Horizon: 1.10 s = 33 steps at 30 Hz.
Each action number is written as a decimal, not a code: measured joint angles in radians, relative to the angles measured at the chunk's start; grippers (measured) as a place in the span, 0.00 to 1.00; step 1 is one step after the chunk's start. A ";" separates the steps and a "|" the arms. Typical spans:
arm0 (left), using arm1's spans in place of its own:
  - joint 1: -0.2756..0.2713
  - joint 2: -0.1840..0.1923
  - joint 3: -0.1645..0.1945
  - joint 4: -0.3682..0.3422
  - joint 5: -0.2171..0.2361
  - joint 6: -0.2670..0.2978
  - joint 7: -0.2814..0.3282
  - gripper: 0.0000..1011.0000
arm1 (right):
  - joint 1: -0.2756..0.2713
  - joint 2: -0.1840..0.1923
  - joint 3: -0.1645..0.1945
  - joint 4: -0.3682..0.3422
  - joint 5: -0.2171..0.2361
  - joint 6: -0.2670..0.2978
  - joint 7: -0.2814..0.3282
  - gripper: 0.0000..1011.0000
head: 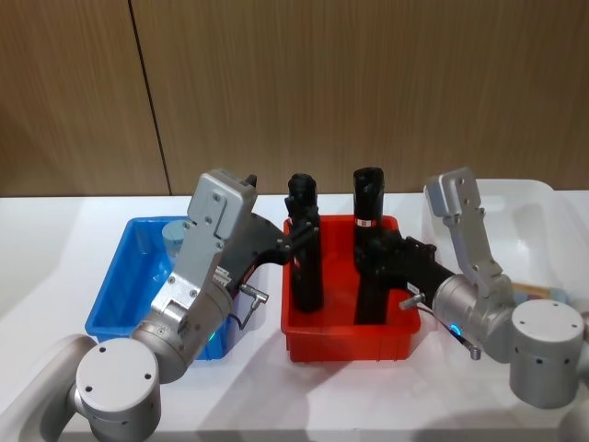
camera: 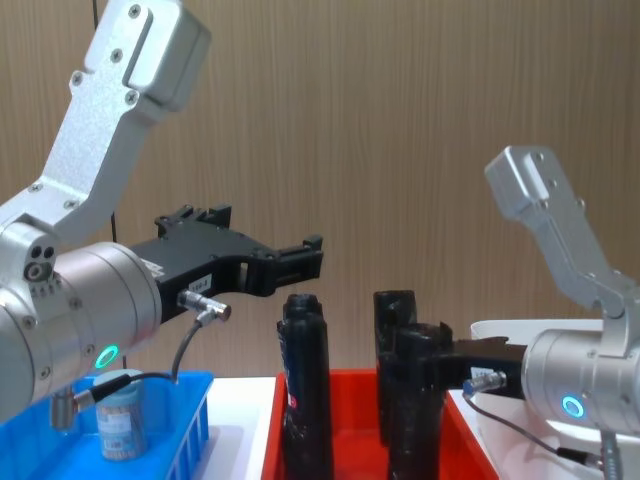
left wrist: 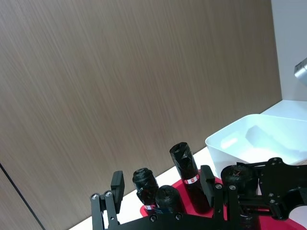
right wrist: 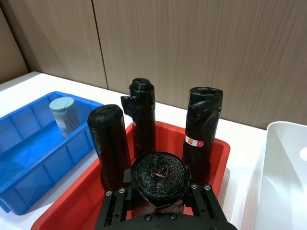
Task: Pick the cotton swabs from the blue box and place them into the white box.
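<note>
No text can be read. A black roll [right wrist: 204,132] in the red crate [right wrist: 220,153] bears a white label with a small red mark, too small to make out; the swab tub [right wrist: 64,115] label is illegible too.

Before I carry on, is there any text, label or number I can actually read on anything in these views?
None can be read.
Small red-and-white label on the tall black roll of bags in the red plastic crate: print too small.
White-blue label on the clear cotton swab tub in the blue slotted crate: blurred.
</note>
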<state>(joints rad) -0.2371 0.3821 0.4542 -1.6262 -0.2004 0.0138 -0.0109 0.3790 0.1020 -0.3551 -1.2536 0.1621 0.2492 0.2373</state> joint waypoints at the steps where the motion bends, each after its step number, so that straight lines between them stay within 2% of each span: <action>1: 0.000 0.000 0.000 0.000 0.000 0.000 0.000 0.99 | -0.002 0.001 0.000 -0.004 0.001 -0.001 -0.001 0.56; 20: 0.000 0.000 0.000 0.000 0.000 0.000 0.000 0.99 | -0.050 0.035 0.016 -0.129 0.023 -0.014 -0.016 0.54; 33: 0.000 0.000 0.000 0.000 0.000 0.000 0.000 0.99 | -0.078 0.069 0.042 -0.243 0.055 -0.011 -0.028 0.54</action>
<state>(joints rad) -0.2371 0.3821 0.4542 -1.6262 -0.2004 0.0138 -0.0109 0.3008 0.1708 -0.3132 -1.4963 0.2166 0.2383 0.2095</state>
